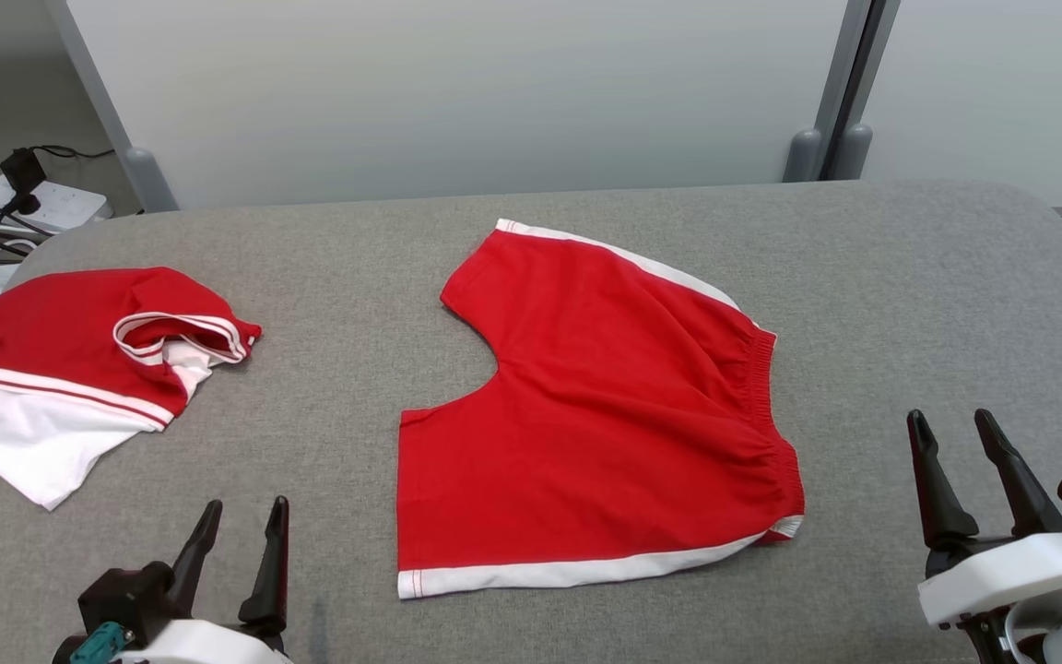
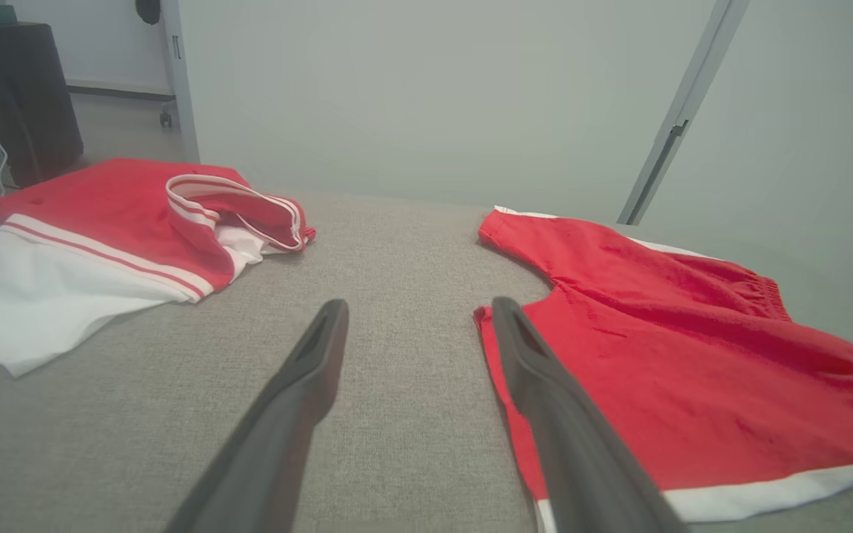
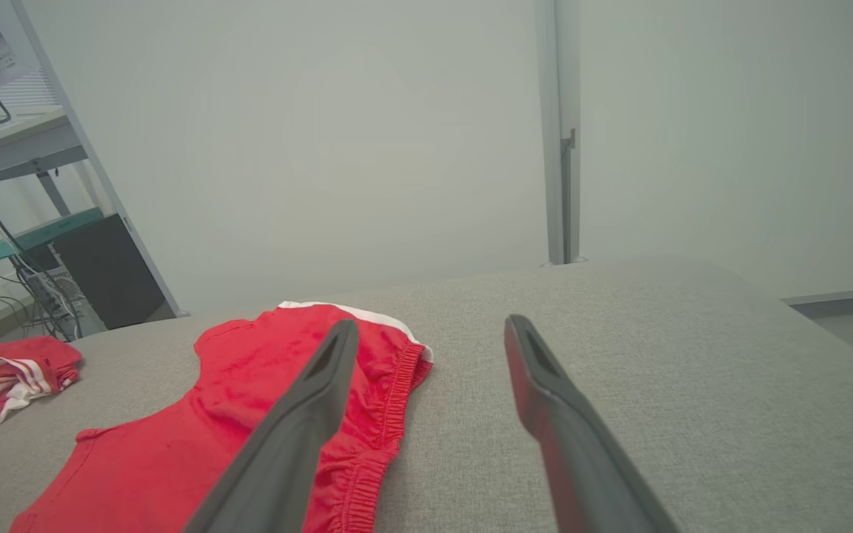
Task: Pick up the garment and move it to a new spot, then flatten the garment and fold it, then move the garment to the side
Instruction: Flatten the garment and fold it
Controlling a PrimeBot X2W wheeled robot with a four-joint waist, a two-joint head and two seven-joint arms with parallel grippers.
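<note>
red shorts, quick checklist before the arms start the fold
1. Red shorts spread on the grey table: ok.
2. Fully flat: not ok, wrinkles near the waistband.
3. Left gripper open, empty, off the cloth: ok.
4. Right gripper open, empty, off the cloth: ok.
5. Red and white shirt apart from the shorts: ok.
6. Nothing under the shorts: cannot tell.

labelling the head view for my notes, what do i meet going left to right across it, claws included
red and white top → left claw → red shorts → right claw
</note>
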